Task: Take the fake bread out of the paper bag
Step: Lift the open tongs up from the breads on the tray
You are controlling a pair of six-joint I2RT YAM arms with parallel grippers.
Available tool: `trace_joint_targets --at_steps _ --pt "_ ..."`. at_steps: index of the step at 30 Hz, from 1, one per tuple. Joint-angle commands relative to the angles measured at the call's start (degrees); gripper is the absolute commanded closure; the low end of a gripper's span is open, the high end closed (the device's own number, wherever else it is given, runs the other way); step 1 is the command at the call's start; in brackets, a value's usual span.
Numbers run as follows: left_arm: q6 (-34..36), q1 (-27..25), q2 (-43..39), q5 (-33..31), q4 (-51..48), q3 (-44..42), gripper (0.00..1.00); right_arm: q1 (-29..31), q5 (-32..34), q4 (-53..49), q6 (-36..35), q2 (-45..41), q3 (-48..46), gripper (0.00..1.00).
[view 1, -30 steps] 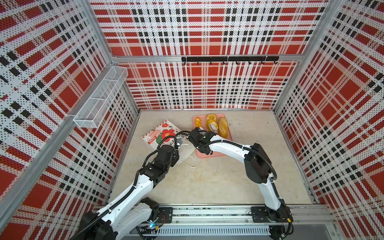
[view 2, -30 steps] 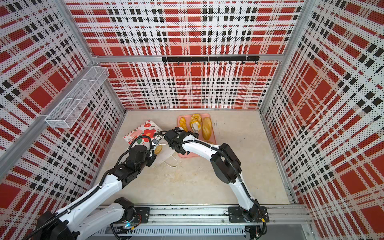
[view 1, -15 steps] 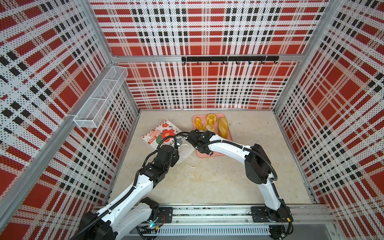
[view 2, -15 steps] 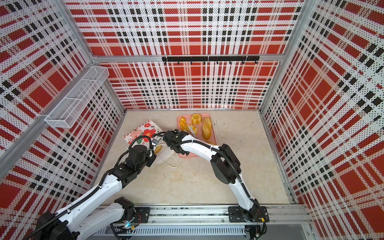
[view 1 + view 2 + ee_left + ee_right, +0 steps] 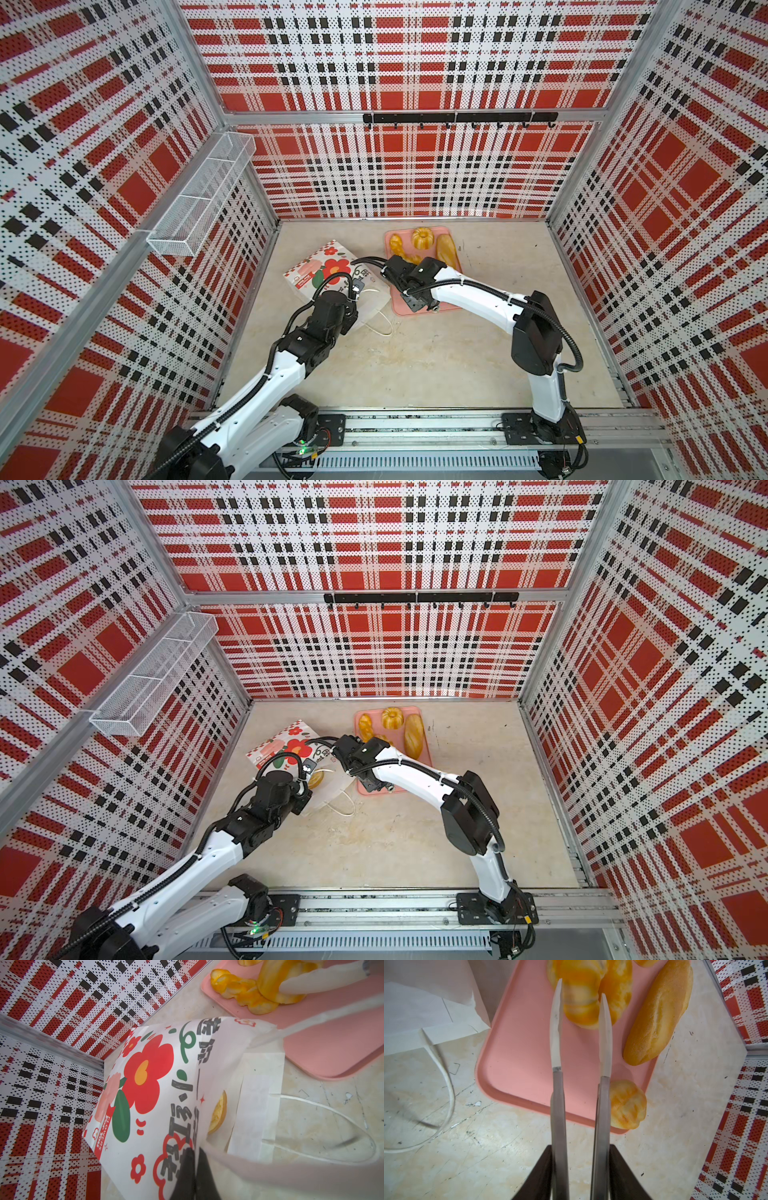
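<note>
Bag (image 5: pixel 328 266), lying near left edge of desk (image 5: pixel 415 357): my left gripper (image 5: pixel 195 1159) pinches its rim; right gripper (image 5: pixel 581 988) parted (above tray (image 5: pixel 519 1053)).

Paper bag (image 5: pixel 149 1076): white, red flowers, green leaves, black lettering. Tray (image 5: pixel 519 1053): plain pink. Loaf (image 5: pixel 658 1014): golden-brown; rolls (image 5: pixel 581 1001): yellow-orange with pale stripes. Walls (image 5: pixel 415 62): red, white, black plaid, dotted. Tabletop (image 5: pixel 436 353): mottled beige.

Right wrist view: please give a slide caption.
Open right end effector over pink tray bearing striped roll, long loaf and round bun; paper bag beside.
</note>
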Motion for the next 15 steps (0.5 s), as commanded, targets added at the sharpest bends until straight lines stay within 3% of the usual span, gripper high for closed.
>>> trace_joint_targets --at_steps 1,8,11,12,15 --pt "-0.8 -0.3 -0.8 0.2 0.1 -0.6 1.00 -0.8 -4.0 2.9 2.9 -5.9 -1.7 0.59" --pt "-0.8 -0.7 -1.0 -0.1 0.0 -0.6 1.00 -3.6 -12.6 8.0 4.7 -13.7 -6.3 0.64" --pt "-0.8 -0.7 -1.0 -0.2 0.1 -0.6 1.00 -4.8 -16.5 12.1 5.9 -16.6 -9.3 0.83" --pt "-0.8 -0.8 -0.9 -0.2 0.1 -0.6 1.00 -5.0 -21.1 13.9 6.4 -17.5 -10.5 0.88" --pt "-0.8 -0.9 -0.8 -0.1 0.1 -0.5 1.00 -6.0 -26.9 18.3 8.2 -18.5 -14.0 0.98"
